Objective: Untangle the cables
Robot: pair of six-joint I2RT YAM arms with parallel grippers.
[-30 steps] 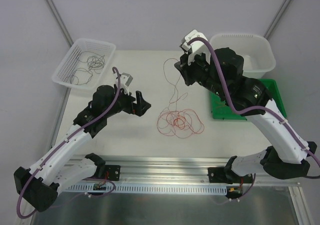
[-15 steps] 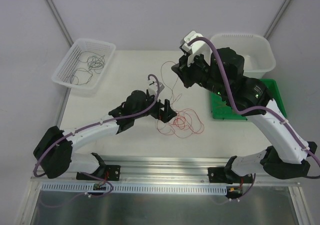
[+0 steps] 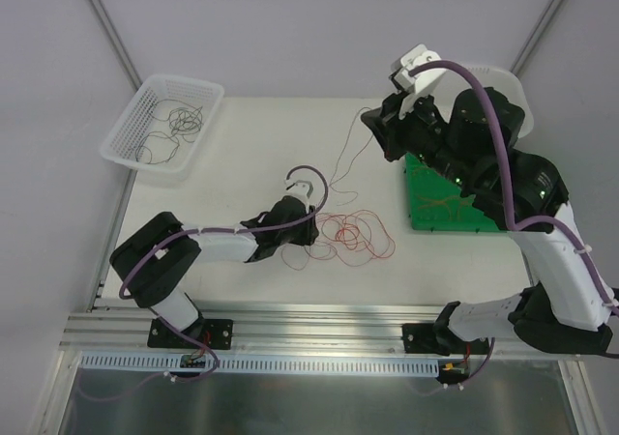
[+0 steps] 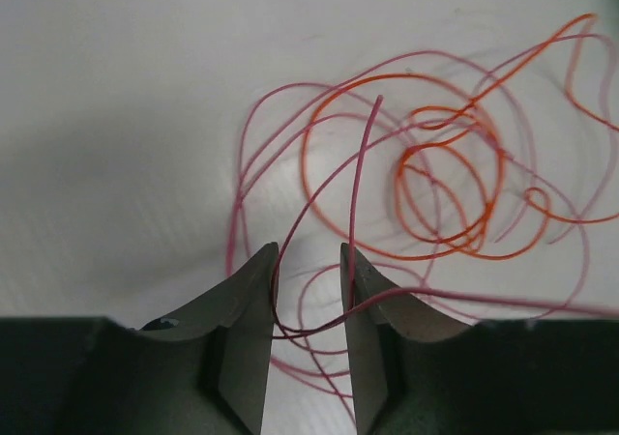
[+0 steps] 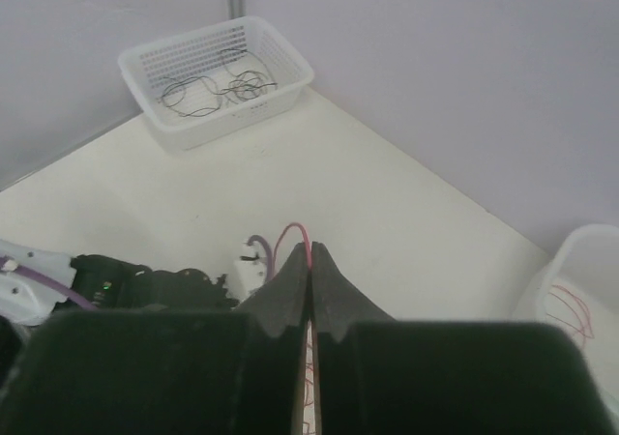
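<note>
Item 1: cables point(image 3: 353, 237). Red/orange tangle, loose loops flat on bench point(image 3: 242, 145), centre of top view. One red strand runs up toward upper right.
Item 2: R gripper point(image 5: 311, 261). Raised, clenched on that strand. I see a red loop poking out past the tips.
Item 3: L gripper point(image 4: 308, 290). Low at tangle's left edge, jaws part-way apart, red strands crossing the gap, none pinched.
Item 4: basket point(image 3: 121, 135). Upper left, dark wires point(image 3: 174, 121) inside.
Item 5: green tray point(image 3: 430, 203). Right of centre.
</note>
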